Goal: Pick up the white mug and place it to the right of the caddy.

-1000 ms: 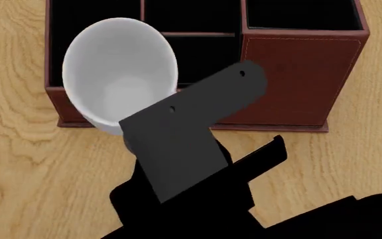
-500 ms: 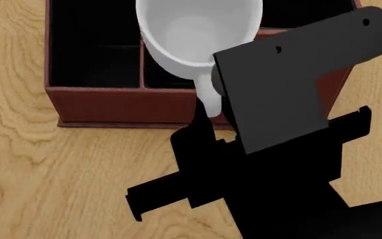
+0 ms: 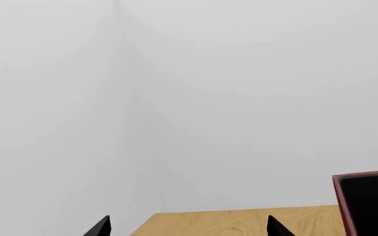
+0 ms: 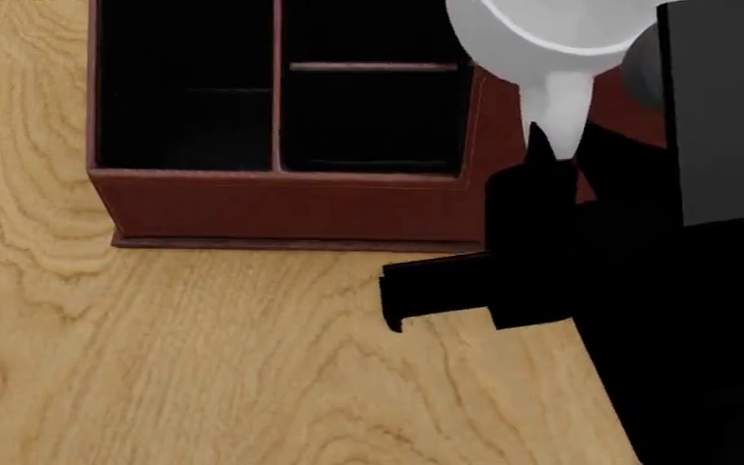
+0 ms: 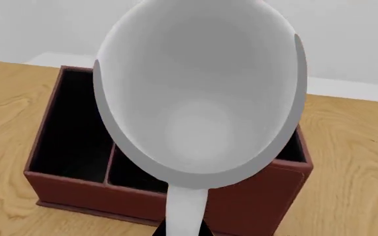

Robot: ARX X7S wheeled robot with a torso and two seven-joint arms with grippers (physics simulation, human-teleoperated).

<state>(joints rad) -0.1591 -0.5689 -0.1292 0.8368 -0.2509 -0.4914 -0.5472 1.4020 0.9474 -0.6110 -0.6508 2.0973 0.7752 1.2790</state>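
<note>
Wooden counter (image 4: 191,368) carries the caddy (image 4: 282,203); the right tool (image 4: 542,145) pinches the white mug (image 5: 199,98) by its handle above it, mid-carry. Next: clear the right side, lower.

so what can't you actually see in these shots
- Right gripper's fingertips: head view, lost in the black arm; right wrist view, behind the white mug.
- Tabletop right of the caddy: head view, covered by that arm.
- Left gripper: left wrist view, cut by the frame edge, only tips show.
</note>
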